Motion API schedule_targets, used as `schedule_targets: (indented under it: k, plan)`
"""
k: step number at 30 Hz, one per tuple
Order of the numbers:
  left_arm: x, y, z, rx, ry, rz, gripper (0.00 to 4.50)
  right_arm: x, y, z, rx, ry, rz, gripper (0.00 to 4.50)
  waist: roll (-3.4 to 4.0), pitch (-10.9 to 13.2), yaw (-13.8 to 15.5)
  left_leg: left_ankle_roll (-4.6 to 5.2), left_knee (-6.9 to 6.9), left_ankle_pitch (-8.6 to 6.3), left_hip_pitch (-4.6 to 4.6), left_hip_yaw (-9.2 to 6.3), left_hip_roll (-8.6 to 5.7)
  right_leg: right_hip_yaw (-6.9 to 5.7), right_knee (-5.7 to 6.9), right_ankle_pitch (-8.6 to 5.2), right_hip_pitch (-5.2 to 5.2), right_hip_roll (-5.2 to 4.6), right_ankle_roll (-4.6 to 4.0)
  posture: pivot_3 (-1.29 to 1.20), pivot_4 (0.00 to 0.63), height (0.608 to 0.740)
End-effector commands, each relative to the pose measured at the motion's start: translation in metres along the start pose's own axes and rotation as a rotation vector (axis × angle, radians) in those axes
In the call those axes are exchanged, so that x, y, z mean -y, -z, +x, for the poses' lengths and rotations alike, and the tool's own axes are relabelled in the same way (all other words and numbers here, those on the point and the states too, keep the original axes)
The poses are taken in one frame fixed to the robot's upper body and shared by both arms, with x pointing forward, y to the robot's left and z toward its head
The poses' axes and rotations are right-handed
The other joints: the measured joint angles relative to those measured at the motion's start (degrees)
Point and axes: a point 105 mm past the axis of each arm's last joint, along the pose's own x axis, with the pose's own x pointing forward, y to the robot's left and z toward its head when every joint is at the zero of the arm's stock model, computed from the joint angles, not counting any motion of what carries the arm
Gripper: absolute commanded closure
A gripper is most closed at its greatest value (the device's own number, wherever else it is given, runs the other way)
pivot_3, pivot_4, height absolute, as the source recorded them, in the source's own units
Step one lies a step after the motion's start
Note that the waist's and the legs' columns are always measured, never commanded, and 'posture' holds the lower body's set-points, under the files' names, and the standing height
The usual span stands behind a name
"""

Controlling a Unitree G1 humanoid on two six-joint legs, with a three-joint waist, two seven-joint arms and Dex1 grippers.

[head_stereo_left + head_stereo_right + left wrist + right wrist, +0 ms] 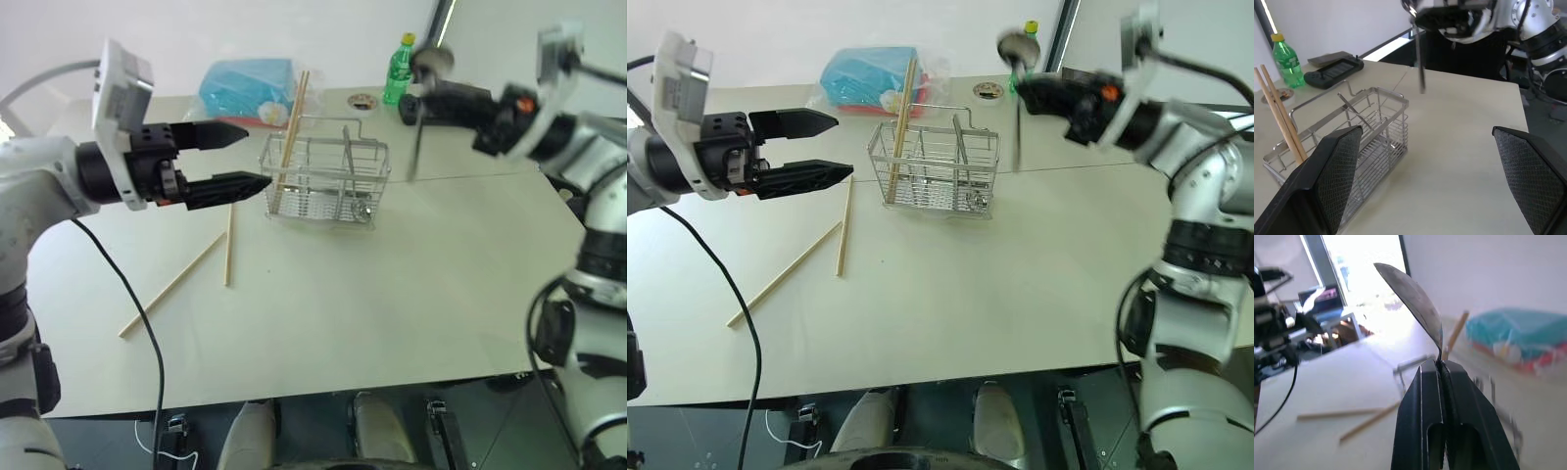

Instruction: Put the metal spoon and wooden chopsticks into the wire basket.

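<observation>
Spoon aloft, beside the wire basket (pixel 326 181)

Our right claw (pixel 423 105) pinches the metal spoon (pixel 420 117); left claw (pixel 230 159) spread. Thin handle may slip.

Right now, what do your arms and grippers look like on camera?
Both arms are silver-grey with black joints. The left gripper and right gripper each have two black fingers with textured pads. A white camera block sits on each wrist, and a black cable hangs from the left arm.
</observation>
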Motion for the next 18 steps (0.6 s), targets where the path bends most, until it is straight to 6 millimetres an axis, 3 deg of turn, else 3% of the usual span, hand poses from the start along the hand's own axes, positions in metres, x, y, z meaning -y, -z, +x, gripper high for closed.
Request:
schedule_targets:
  k: [1,7,16,18]
  plan:
    - [-0.002,-0.013,-0.002,0.031,-0.010,0.053,0.00,0.002,-0.016,0.028,0.091,0.037,-0.043,4.46,-0.01,0.00,0.12,0.00,-0.03,0.00,-0.06,0.00,0.00,-0.01,-0.01,0.00,-0.06,0.00,0.00,0.00,0.150,0.731]
    - [-0.003,-0.016,-0.003,0.039,-0.024,0.066,0.00,0.011,-0.002,0.051,0.102,0.071,-0.029,4.46,-0.04,-0.01,0.30,-0.01,-0.02,0.01,-0.16,0.00,-0.03,-0.01,-0.06,0.01,-0.10,-0.01,0.01,0.00,0.150,0.731]
    - [-0.004,-0.017,-0.008,0.040,-0.055,0.067,0.00,0.028,0.036,0.043,0.025,0.142,0.014,4.46,-0.04,-0.01,-0.05,-0.06,-0.01,0.05,-0.06,0.00,-0.02,0.00,0.15,0.01,-0.14,0.01,0.00,0.00,0.150,0.731]
    - [-0.004,-0.016,-0.008,0.037,-0.057,0.069,0.00,0.028,0.051,0.041,-0.012,0.158,0.037,3.91,-0.04,-0.01,-0.04,-0.06,-0.01,0.05,-0.06,0.00,-0.02,0.00,0.16,0.01,-0.14,0.01,0.00,0.00,0.150,0.731]
